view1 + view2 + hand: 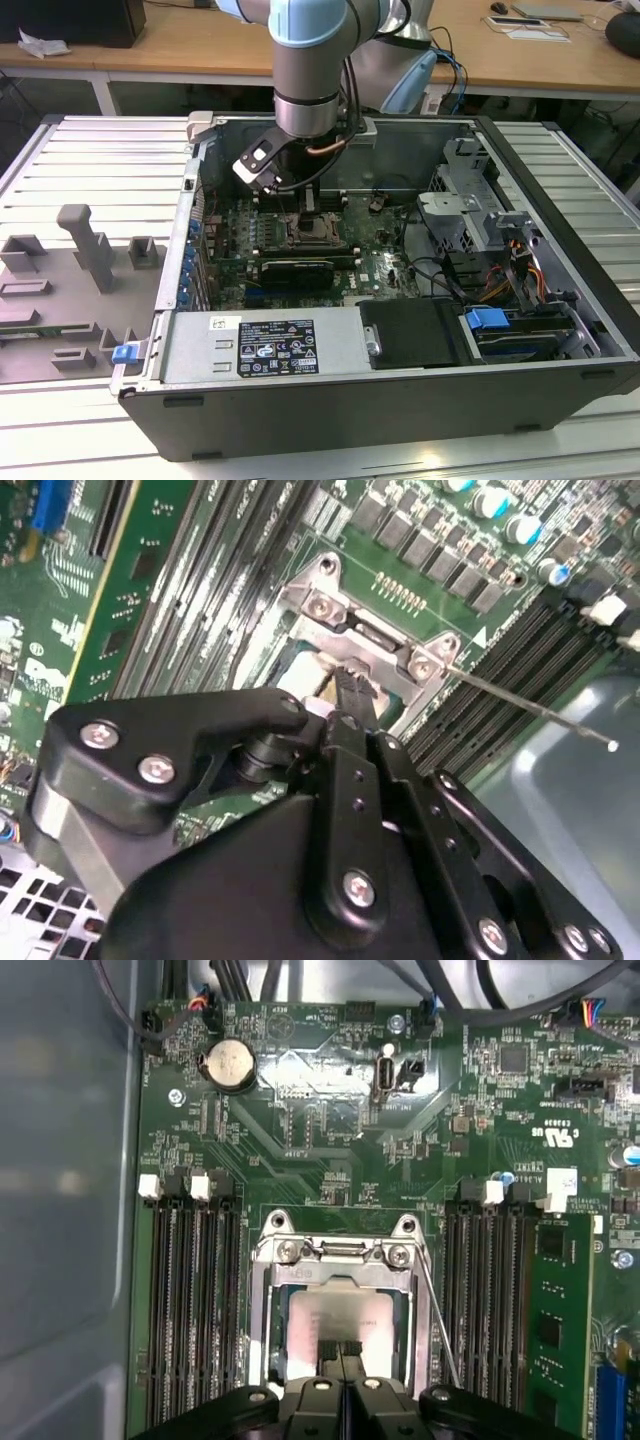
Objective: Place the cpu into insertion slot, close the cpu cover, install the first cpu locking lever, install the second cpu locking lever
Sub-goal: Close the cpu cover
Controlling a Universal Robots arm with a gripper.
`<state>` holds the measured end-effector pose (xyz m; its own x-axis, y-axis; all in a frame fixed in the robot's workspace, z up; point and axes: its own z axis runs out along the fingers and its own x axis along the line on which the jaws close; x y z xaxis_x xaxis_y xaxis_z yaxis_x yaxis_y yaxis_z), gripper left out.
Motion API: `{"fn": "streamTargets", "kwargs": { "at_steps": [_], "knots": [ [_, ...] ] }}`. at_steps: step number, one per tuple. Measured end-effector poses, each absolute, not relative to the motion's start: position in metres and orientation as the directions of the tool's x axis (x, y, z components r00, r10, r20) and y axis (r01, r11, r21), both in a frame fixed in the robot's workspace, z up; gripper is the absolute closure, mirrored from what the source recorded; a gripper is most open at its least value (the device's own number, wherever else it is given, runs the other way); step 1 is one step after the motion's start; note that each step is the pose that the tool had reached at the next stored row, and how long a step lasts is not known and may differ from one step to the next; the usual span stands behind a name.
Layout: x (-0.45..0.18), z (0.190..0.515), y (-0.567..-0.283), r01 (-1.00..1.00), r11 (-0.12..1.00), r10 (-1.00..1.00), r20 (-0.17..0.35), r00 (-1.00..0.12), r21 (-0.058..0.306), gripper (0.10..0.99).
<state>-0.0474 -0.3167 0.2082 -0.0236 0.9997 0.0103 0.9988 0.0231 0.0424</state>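
Cpu point(345, 1322) seated in insertion slot point(272, 1228); cpu cover point(268, 1310) appears lowered; a locking lever point(530, 707) stands unlatched. Pincer point(340, 1350) narrow, tips together above the chip.

Matt black end effector point(340, 1348), pale satin metal cpu point(340, 1312), shiny silver metal cpu cover point(268, 1318)

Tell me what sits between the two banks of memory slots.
The socket, chip inside, with the gripper over it, in the first wrist view.

Robotics lab: open computer case point(400, 400) on slatted aluminium bench point(100, 160).
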Motion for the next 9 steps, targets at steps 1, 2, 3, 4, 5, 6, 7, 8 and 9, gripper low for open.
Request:
{"fn": "streamTargets", "kwargs": {
  "at_steps": [1,2,3,4,5,6,7,8,9],
  "knots": [
    [-0.0447,0.2082,-0.3167,0.999,0.023,1.0,0.01,-0.024,0.041,0.98],
    [-0.042,0.2082,-0.3167,0.999,0.023,1.0,0.01,-0.023,0.04,0.98],
    [-0.0409,0.2083,-0.3168,0.999,0.023,1.0,0.01,-0.024,0.04,0.98],
    [-0.0394,0.2082,-0.3167,0.999,0.023,1.0,0.01,-0.024,0.04,0.98],
    [-0.0382,0.2082,-0.3167,0.999,0.023,1.0,0.01,-0.024,0.04,0.98],
    [-0.0375,0.2082,-0.3167,0.999,0.023,1.0,0.01,-0.024,0.04,0.98],
    [-0.037,0.2082,-0.3167,0.999,0.023,1.0,0.01,-0.024,0.04,0.98],
    [-0.037,0.2082,-0.3167,0.999,0.023,1.0,0.01,-0.024,0.04,0.98],
    [-0.037,0.2083,-0.3167,0.999,0.023,1.0,0.01,-0.024,0.04,0.98]
  ]
}}
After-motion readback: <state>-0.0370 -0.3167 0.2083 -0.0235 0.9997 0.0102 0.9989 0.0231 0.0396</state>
